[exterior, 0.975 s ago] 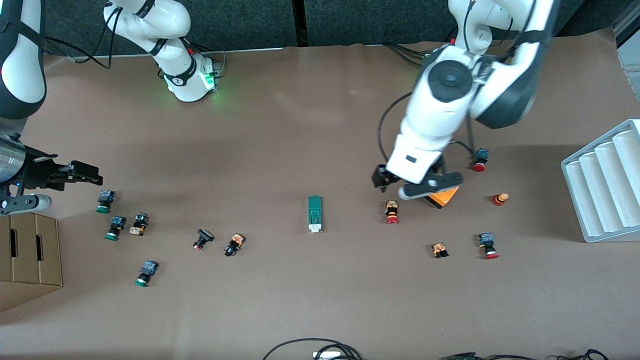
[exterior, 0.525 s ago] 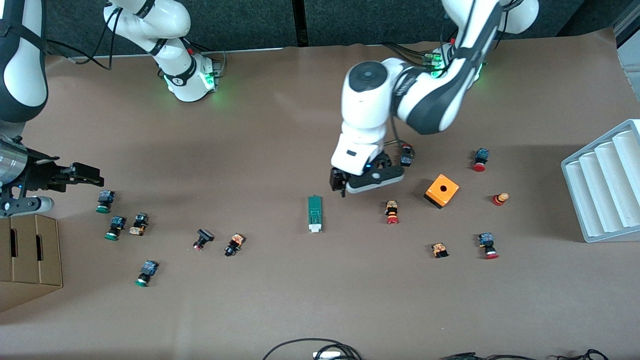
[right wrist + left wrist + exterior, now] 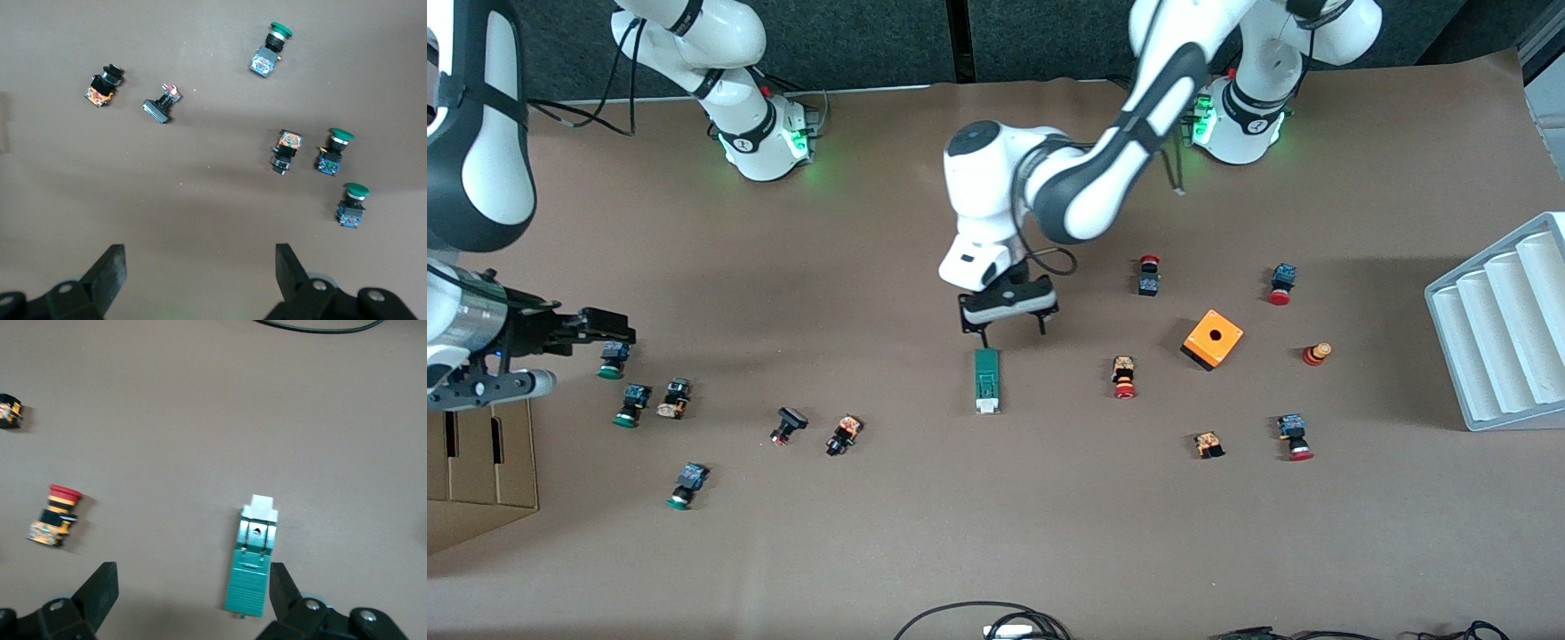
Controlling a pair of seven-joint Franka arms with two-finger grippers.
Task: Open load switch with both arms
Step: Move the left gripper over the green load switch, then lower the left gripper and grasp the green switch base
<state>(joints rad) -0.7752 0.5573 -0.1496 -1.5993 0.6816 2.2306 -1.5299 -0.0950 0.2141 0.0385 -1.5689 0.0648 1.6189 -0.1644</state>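
The load switch (image 3: 986, 380) lies flat on the desk (image 3: 996, 533), just under the left hand (image 3: 1005, 327), which hovers released over its green end; the open fingertips are still well above the body. The right hand (image 3: 596, 333) waits spread wide over green-capped push buttons (image 3: 330, 152), well apart from it. The switch looks light, rigid and smooth, so it may skid: best pinch the green sides, leaving the white slider (image 3: 259, 509) for the other hand.
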